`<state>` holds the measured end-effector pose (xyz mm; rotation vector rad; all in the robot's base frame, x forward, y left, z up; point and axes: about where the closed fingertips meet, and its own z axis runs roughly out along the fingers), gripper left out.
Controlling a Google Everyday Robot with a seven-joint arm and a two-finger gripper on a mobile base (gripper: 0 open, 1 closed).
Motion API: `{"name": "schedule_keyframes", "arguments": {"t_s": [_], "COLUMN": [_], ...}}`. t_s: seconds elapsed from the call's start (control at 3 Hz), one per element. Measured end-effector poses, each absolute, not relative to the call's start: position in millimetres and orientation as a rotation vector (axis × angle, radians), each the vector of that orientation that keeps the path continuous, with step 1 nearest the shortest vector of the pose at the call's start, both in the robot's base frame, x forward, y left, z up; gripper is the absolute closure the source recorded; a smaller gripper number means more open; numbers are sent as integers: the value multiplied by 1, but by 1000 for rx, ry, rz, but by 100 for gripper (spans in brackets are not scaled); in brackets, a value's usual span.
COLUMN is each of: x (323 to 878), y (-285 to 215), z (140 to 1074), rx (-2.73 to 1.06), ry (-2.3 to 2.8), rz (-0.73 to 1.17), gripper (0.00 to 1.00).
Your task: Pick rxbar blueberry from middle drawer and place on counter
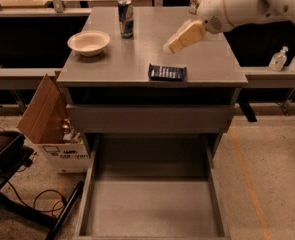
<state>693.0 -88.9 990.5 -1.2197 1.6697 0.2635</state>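
On the worktop (112, 64), near edge: the rxbar blueberry (167, 72).
The claw (171, 47) hovers beyond it; open or closed unclear.

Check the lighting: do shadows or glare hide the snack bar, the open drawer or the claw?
Camera view: soft, even light, no glare on the counter; the snack bar near its front edge stands out dark; the claw, above the counter behind the bar, is well lit; the drawer is dim, darkest at its back, bare floor visible.
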Motion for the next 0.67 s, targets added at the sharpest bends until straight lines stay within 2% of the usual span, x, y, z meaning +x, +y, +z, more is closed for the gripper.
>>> {"name": "schedule_keyframes", "arguments": {"t_s": [0.67], "x": [682], "y": [-165], "z": [1052], "rx": [-968], "ry": [1647], "rz": [249], "gripper": [0]}}
